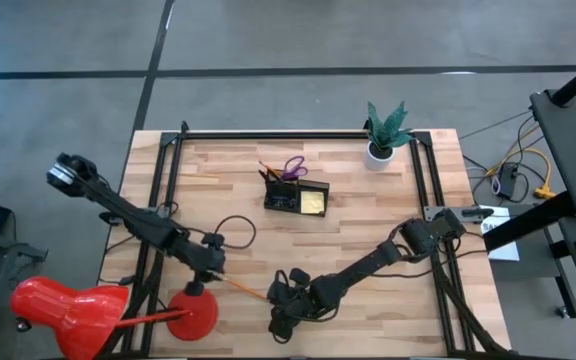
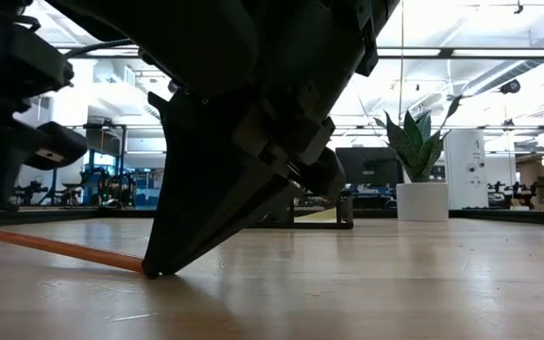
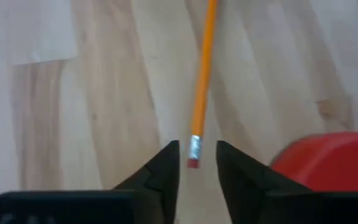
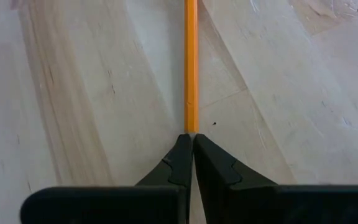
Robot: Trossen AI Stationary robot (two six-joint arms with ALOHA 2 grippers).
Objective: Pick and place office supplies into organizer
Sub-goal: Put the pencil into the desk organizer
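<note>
Near front edge of bench, left of centre: one orange pencil (image 1: 246,290) tilted, its left end raised off the wood, running left-right between the two grippers.

Right gripper (image 4: 192,138) down at the pencil's right end, tips on the tabletop. Fingers (image 4: 178,163) pressed together w/ barely a slit between them; the pencil end meets their tips (whether it's actually pinched or just butted against them, can't tell). Low view shows the same: dark wedge of the gripper touching the bench, pencil (image 2: 59,247) running out from its point.

Left gripper (image 3: 196,152) at the other end, the eraser end. Fingers (image 3: 164,168) part-open, a narrow gap, metal ferrule + eraser sitting in that gap w/o either finger closed on it. Nothing gripped there.

Red lamp (image 1: 78,312) at front-left corner, its round base (image 1: 192,312) just beside the left gripper.

Organizer (image 1: 296,196) sits toward the back edge, roughly mid-bench, well apart from both arms. Purple-handled scissors (image 1: 295,166) and a few pens/pencils stand upright in its taller cup; yellow sticky-note pad (image 1: 314,203) in the lower tray. White plant pot (image 1: 379,153) w/ green plant near back-right corner.
</note>
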